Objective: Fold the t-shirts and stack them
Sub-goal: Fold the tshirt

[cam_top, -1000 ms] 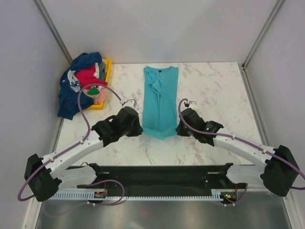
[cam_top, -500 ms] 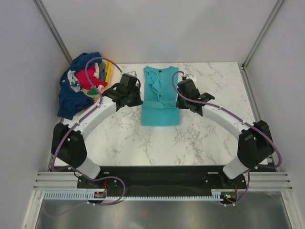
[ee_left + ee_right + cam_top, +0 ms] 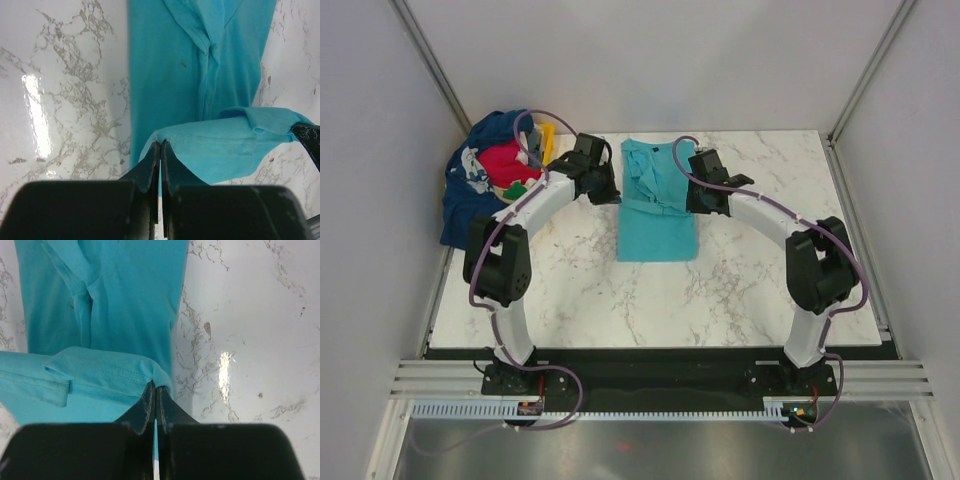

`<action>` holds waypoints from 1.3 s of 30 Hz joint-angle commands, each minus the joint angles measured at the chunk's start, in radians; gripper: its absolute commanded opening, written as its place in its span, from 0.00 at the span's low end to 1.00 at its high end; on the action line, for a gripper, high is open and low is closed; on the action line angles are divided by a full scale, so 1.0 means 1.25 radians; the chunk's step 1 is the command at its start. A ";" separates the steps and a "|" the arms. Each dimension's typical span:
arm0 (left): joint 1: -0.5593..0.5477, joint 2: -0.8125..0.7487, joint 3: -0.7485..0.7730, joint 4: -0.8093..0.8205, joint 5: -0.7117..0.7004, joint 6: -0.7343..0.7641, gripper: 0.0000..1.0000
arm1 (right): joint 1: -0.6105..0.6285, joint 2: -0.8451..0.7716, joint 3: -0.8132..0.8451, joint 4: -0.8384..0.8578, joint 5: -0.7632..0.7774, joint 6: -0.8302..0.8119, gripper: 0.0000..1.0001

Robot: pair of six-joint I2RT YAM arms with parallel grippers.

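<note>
Top external shows the left gripper (image 3: 616,192) and right gripper (image 3: 694,203), each clamped on the teal t-shirt (image 3: 657,232) hem, having swept it from 6 toward 12 o'clock, nearly halving the shirt, which lies toward 12 o'clock on the tabletop (image 3: 760,280).

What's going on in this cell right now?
Both arms are folding the teal t-shirt on the marble table. The left gripper and right gripper are each shut on a corner of its bottom hem, held over the shirt's middle. The collar end lies flat. The other shirts sit piled on the yellow tray, far left.
</note>
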 commanded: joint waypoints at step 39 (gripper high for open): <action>0.014 -0.209 -0.454 0.297 0.152 -0.074 0.45 | -0.142 -0.093 -0.443 0.362 -0.515 0.069 0.58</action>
